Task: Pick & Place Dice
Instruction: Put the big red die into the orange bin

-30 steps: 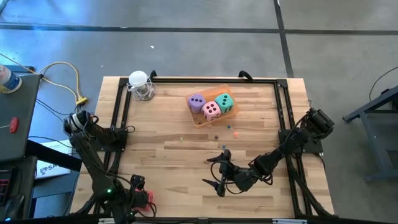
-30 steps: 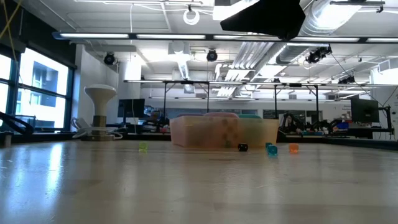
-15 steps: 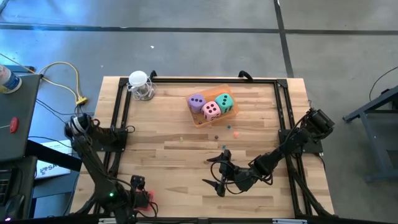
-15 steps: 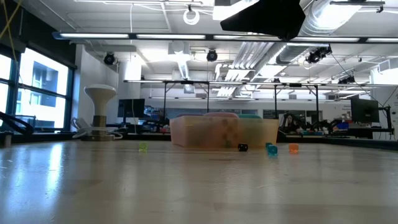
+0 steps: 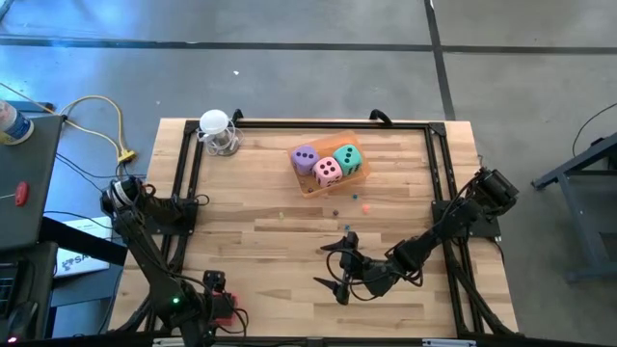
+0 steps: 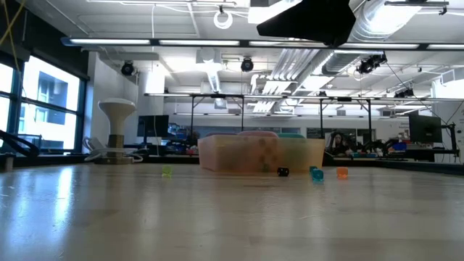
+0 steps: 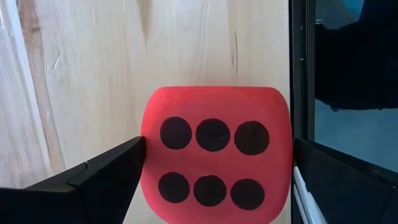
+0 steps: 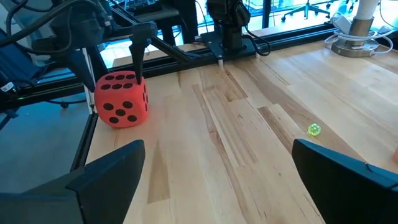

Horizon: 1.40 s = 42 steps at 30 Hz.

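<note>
Red foam fills the left wrist view: the red die (image 7: 214, 155), six dark pips toward the camera, sits between the left gripper (image 7: 217, 180)'s two dark fingers (image 7: 102, 177), which are wide open at the table's near left corner, beside the black frame rail (image 7: 299, 68). From the right wrist view the same die stands on the wood near the table edge. The right gripper (image 5: 339, 269) hovers low over the near middle of the table with its fingers spread wide, holding nothing.

Purple die (image 5: 306, 156), pink die (image 5: 328, 170) and teal-green die (image 5: 349, 158) sit together in the clear tray (image 5: 318, 187) toward the far side. Tiny coloured beads (image 6: 317, 174) lie scattered in front of it — green, blue, orange, one dark. A white stand (image 5: 218, 131) occupies the far left corner. Light wooden planks (image 5: 260, 231) form the table — beyond it, an open workshop with ceiling pipes and windows.
</note>
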### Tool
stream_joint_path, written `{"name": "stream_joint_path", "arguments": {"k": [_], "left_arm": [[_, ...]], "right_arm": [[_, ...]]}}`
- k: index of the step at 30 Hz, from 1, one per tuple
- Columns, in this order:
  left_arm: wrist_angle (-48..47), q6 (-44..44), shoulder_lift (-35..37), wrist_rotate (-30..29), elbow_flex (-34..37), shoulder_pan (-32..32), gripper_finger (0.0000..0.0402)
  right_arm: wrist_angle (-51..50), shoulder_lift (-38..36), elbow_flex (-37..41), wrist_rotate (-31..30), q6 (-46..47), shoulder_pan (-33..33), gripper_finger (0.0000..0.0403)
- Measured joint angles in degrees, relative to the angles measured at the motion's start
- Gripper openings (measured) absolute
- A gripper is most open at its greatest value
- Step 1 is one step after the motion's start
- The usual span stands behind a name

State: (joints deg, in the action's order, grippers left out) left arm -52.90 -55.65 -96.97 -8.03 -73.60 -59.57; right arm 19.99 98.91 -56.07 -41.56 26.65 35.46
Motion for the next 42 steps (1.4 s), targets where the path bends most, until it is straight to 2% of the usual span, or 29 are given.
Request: {"name": "stream_joint_path", "arguments": {"k": [4,8,25,31,42], "left_arm": [[0.06,-0.86,-0.04,-0.83,0.02,-0.16,0.0397],[0.0,1.97,-0.07,-1.25,0.04,-0.61,0.0397],[-0.32,0.66,-0.2,-4.62,2.65,-0.98,0.0397],[1.64,-1.08,-0.24,-9.63,3.61,-1.66,0.0397],[1.27,1.36,-0.28,-9.74,3.67,-1.99,0.0397]], "right_arm": [[0.0,0.0,0.0,0.02,0.02,0.0,0.04],[0.0,0.0,0.0,0.02,0.02,0.0,0.04],[0.0,0.0,0.0,0.04,0.04,0.0,0.04],[0.02,0.0,0.0,0.04,0.04,0.0,0.04],[0.02,0.0,0.0,0.15,0.04,0.0,0.04]]}}
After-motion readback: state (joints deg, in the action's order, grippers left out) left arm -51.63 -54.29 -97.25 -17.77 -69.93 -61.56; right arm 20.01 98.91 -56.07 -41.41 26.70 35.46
